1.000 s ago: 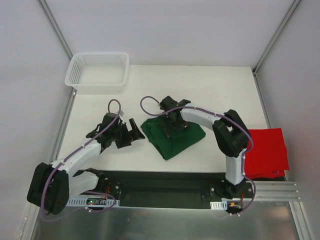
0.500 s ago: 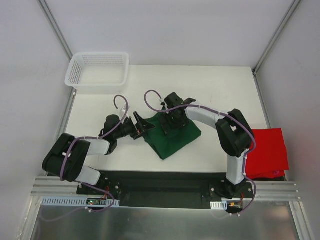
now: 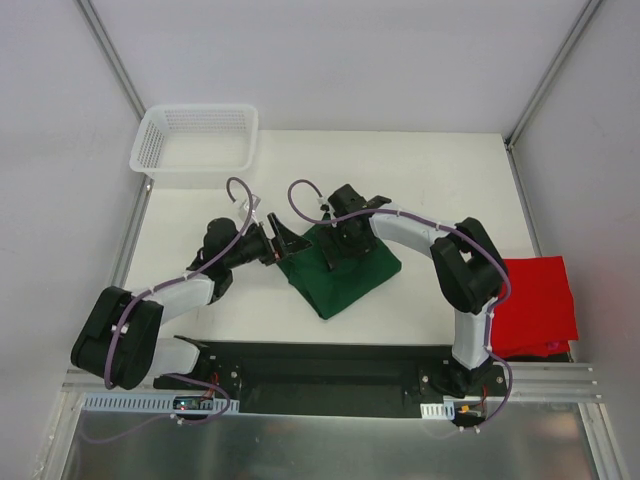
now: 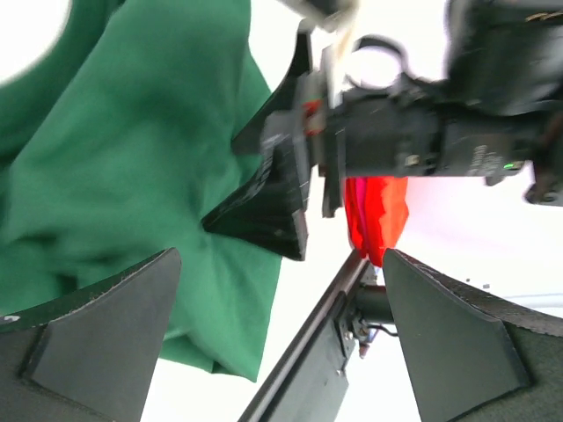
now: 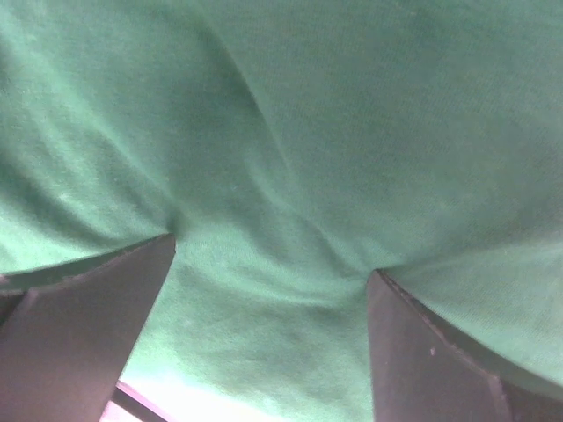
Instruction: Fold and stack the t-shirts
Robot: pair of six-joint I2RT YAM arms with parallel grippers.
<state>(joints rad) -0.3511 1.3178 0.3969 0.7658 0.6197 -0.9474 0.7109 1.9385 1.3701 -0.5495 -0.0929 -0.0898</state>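
- Since the earlier frame, the left gripper [image 3: 284,245] has swung in from 9 o'clock to the green t-shirt [image 3: 345,282].
- Top view: the left gripper's jaws are spread and empty at the shirt's 9 o'clock edge. The right gripper [image 3: 338,254] is spread over its 12 o'clock part. The red t-shirt [image 3: 535,305] lies at the table's [image 3: 430,170] 4 o'clock edge, well apart.
- Left wrist view: the fingers [image 4: 97,343] stand wide apart with nothing between them. Green cloth is at 10 o'clock.
- Right wrist view: the spread fingers [image 5: 79,343] press their tips into green cloth.
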